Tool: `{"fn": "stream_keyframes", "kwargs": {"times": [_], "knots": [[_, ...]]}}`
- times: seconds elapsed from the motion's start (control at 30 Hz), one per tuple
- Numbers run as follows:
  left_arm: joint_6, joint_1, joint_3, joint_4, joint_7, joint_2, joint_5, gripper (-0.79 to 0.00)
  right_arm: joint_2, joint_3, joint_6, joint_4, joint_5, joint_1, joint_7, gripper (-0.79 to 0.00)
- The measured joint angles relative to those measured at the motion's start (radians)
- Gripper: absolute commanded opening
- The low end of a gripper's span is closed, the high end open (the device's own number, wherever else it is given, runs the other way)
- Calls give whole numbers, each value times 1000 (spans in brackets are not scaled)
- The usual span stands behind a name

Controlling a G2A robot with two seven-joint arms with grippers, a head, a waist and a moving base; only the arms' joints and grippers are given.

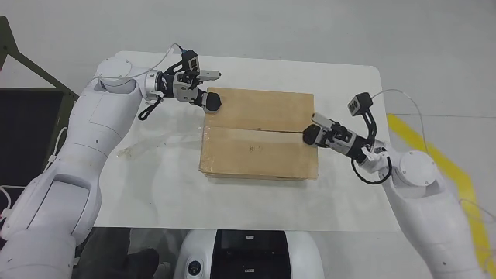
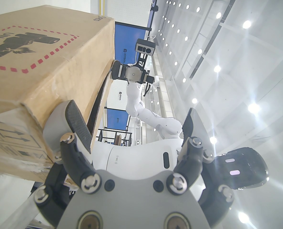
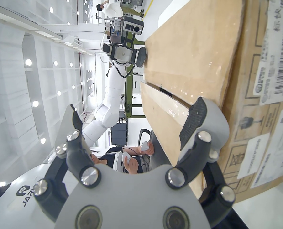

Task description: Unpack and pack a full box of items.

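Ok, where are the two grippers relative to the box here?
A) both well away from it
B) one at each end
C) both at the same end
B: the left gripper is at one end of the box and the right gripper is at the opposite end, both open.

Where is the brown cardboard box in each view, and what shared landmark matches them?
Top view: the brown cardboard box lies at centre, between the left gripper and right gripper.
Left wrist view: its corner sits beside one finger pad of that gripper.
Right wrist view: its labelled end sits beside one finger pad.
Shared landmark: each wrist view shows the other arm's gripper at the box's far end.
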Motion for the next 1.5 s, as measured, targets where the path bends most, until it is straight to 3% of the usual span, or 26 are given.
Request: {"fn": "stream_keyframes", "kwargs": {"times": [0.37,1.5], "knots": [[0,0,0,0,0,0,0,0,3,14,44,14,-17,4,-8,0],[0,0,0,0,0,0,0,0,6,20,47,-15,-56,-18,-4,0]]}}
